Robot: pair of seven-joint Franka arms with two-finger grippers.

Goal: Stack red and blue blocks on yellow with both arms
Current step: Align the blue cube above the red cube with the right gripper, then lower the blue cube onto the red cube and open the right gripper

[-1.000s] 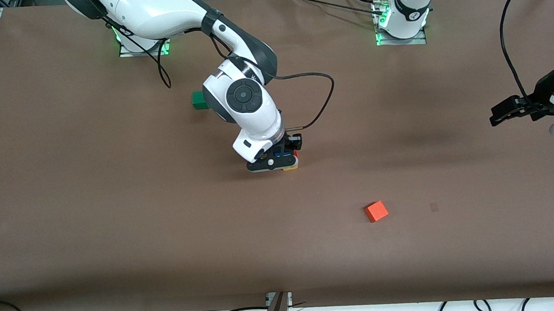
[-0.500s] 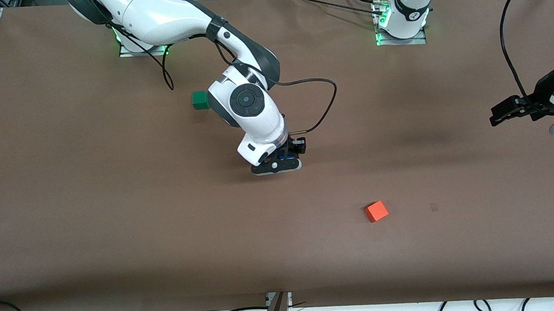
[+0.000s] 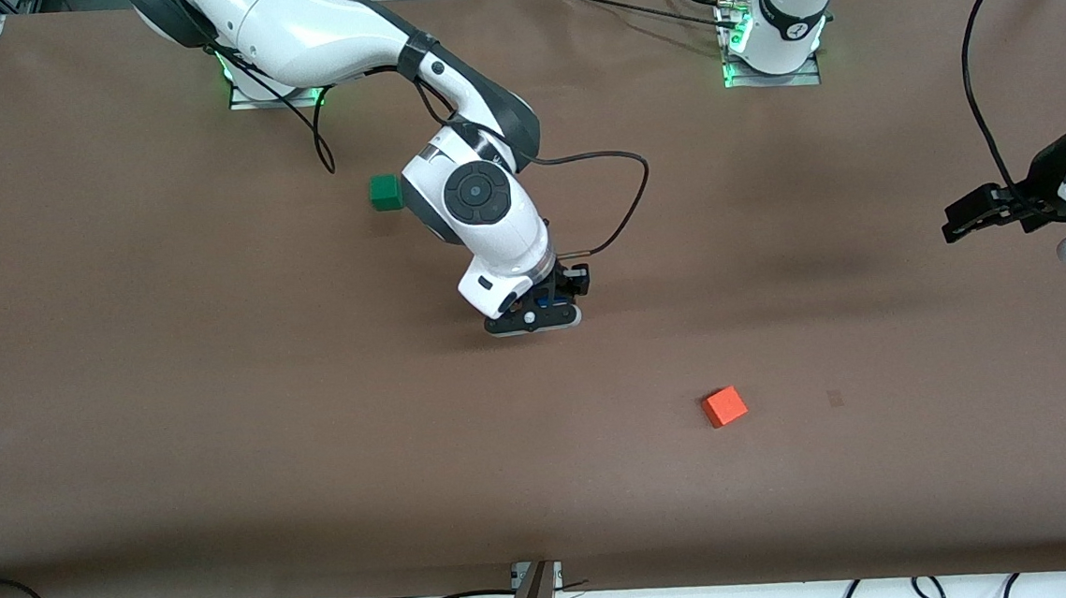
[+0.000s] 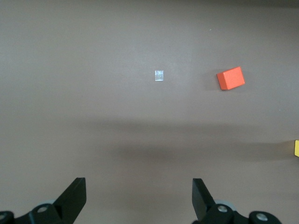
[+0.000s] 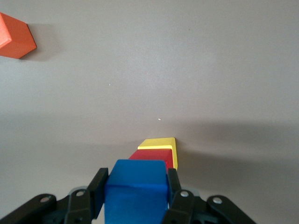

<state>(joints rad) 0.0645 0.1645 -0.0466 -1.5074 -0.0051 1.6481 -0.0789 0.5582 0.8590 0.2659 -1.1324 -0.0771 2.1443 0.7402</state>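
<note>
Handling assessment: the small bright blue matte cube [image 5: 136,186] appears rigid, light and square-faced; its flat opposite side faces suit a pinch, and the dull finish should not slip. It looks unlikely to be fragile, though a stacked cube would topple readily if nudged sideways on release.

Right gripper [image 5: 135,189]: fingers clamped on the blue cube's two opposite side faces, low over the middle of the brown table [image 3: 225,452]. Directly under the held cube sits the small deep red matte cube [image 5: 152,155], which rests on the small bright yellow matte cube [image 5: 161,143]. Whether blue already touches red cannot be told. The blue cube sits between the fingers, flush with their tips.

Left gripper [image 4: 138,198]: fingers spread wide, holding nothing, hovering over bare table at the left arm's end; this arm waits. An edge of the yellow cube shows well off to one side of it.

Other items: a lighter orange matte cube [image 3: 723,407] lies well apart from the right gripper; a small green cube [image 3: 383,192] lies beside the right arm's wrist
</note>
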